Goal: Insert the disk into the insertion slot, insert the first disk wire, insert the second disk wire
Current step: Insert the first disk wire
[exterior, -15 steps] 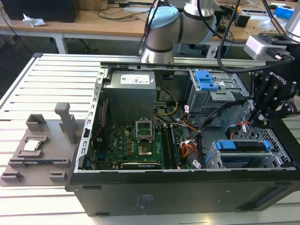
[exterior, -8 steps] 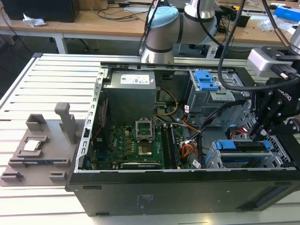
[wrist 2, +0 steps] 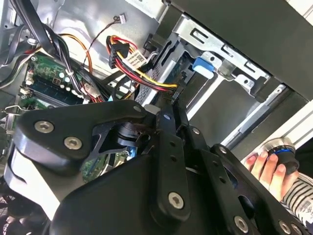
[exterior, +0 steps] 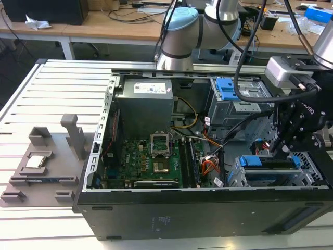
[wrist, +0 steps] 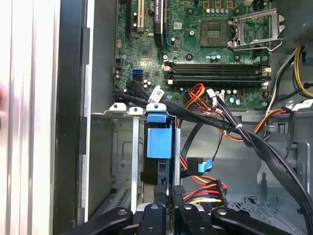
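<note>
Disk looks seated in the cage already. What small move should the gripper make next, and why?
Probably a short, straight push toward the disk. The disk sits in the insertion slot, and the gripper seems to pinch the black wire connector with red and yellow wires just short of the disk's end, so seating it looks like the step left.

A pale, slatted metal worktop (exterior: 52,94) spans the foreground. Behind it, light wooden desks (exterior: 104,28) on white legs carry loose dark cables (exterior: 130,15), above a dark floor (exterior: 15,57).
</note>
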{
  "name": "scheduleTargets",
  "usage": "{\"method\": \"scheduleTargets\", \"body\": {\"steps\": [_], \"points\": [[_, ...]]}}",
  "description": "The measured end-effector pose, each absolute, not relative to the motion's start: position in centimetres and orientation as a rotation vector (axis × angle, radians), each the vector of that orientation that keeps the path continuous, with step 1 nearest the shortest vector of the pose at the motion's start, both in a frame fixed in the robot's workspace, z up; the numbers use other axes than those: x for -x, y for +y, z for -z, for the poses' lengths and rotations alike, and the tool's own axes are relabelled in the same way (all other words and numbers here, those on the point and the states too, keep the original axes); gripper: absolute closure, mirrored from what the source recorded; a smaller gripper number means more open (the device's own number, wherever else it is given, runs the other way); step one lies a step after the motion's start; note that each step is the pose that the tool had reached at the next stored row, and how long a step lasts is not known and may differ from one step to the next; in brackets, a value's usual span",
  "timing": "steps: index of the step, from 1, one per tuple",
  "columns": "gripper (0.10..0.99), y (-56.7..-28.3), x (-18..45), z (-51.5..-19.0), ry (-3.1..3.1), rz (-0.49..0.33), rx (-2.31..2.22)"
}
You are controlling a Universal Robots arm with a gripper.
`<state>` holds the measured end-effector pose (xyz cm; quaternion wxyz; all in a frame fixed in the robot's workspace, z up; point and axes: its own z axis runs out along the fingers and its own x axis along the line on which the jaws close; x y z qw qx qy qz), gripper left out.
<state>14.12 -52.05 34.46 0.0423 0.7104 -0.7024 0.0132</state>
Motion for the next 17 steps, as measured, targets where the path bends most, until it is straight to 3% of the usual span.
{"method": "scheduleTargets", "body": {"steps": [17], "points": [[0.918,-52.13,-14.22,-33.98,-2.152,-0.041,-2.17]]}}
